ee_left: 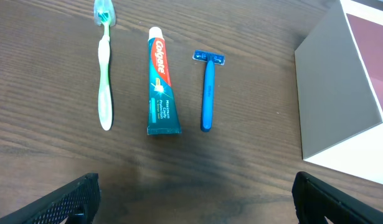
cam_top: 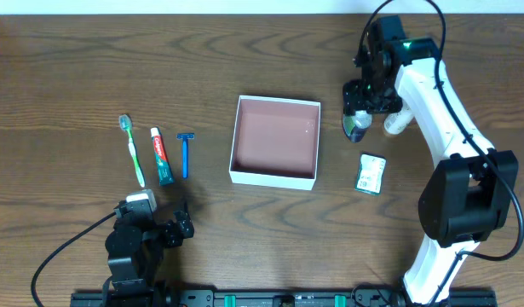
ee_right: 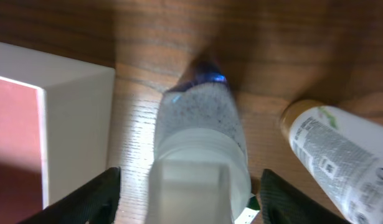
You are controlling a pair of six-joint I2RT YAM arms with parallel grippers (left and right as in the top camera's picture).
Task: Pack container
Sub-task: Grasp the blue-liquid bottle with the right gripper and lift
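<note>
The container (cam_top: 273,178), a square shallow box with white walls and a reddish-brown inside, sits mid-table and looks empty. My right gripper (cam_top: 362,104) is open just right of it, its fingers on either side of a clear speckled bottle with a pale cap (ee_right: 197,124) that stands on the table; gaps show on both sides. In the right wrist view (ee_right: 191,199) the container wall (ee_right: 79,118) is at the left. My left gripper (cam_top: 172,228) is open and empty near the front edge (ee_left: 194,199). The container's corner (ee_left: 334,99) also shows in the left wrist view.
A green toothbrush (ee_left: 104,74), a toothpaste tube (ee_left: 160,84) and a blue razor (ee_left: 207,87) lie side by side left of the container. A white labelled bottle (ee_right: 334,155) lies right of the clear bottle. A green packet (cam_top: 371,173) lies nearer the front.
</note>
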